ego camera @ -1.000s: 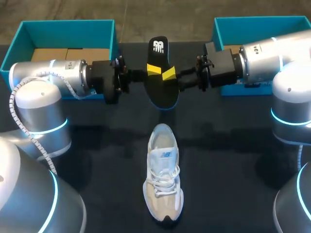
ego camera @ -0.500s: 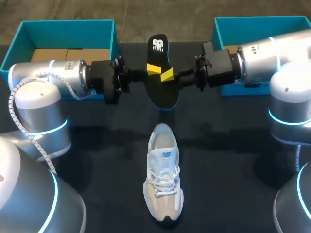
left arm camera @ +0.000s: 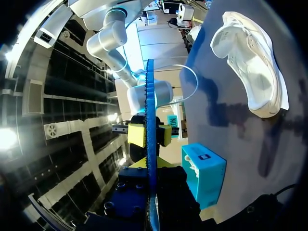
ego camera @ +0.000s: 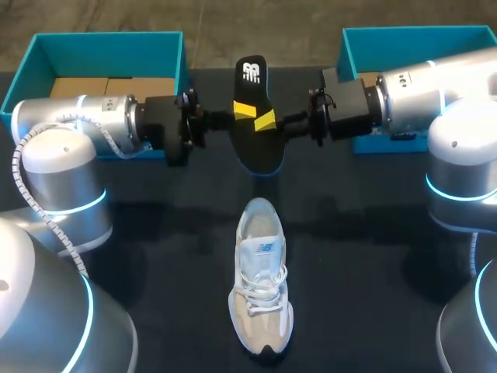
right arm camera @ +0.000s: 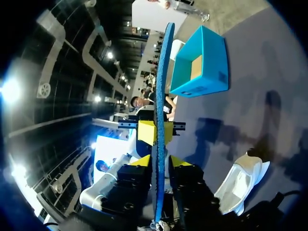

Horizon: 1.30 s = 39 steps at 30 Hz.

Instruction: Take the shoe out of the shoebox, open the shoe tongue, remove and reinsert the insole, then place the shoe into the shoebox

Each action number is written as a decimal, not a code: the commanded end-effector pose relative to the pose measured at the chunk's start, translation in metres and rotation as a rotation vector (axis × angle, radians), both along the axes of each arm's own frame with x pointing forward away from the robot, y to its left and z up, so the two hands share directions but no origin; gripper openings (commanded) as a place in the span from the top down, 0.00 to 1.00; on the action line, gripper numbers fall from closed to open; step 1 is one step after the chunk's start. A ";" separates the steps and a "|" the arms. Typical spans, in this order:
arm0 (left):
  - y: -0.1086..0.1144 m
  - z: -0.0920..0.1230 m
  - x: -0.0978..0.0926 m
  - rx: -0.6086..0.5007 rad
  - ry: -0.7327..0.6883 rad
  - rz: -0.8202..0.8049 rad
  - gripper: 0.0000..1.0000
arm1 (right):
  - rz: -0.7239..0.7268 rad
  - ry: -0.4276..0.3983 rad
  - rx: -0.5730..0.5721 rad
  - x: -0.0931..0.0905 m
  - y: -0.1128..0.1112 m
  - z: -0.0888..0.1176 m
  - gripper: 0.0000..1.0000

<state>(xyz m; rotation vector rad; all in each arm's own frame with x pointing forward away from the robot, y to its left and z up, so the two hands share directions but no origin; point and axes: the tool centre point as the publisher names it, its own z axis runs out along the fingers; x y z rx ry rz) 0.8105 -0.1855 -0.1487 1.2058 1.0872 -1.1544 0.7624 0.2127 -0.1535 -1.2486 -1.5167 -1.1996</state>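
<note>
A black insole (ego camera: 258, 148) with a blue underside hangs on edge in the air above the table's far middle. My left gripper (ego camera: 247, 110) is shut on its left side, and my right gripper (ego camera: 268, 119) clamps it from the right. In the left wrist view the insole's blue edge (left arm camera: 150, 96) runs between that gripper's own fingers (left arm camera: 150, 166), with the right gripper's yellow tips (left arm camera: 149, 134) pressed on both faces. The right wrist view shows the insole (right arm camera: 163, 72) between its fingers (right arm camera: 158, 163). The white shoe (ego camera: 262, 287) lies on the table in front, toe towards me.
Two teal shoeboxes stand at the back: the left box (ego camera: 109, 47) behind my left arm and the right box (ego camera: 419, 35) behind my right arm. Dark tabletop (ego camera: 155, 256) surrounds the shoe.
My right gripper's fingers have narrowed onto the insole and its wrist has shifted slightly left. The left arm, insole and shoe stay in place.
</note>
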 end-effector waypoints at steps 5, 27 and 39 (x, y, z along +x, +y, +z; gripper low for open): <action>0.000 -0.001 0.000 0.000 -0.003 -0.002 1.00 | 0.002 -0.004 0.006 0.001 0.003 -0.001 1.00; 0.052 0.003 -0.010 0.230 0.164 -0.020 0.00 | -0.007 -0.156 0.049 -0.002 -0.014 -0.006 1.00; 0.085 -0.007 -0.014 0.595 0.281 0.054 0.00 | -0.023 -0.201 0.042 -0.002 -0.017 -0.010 1.00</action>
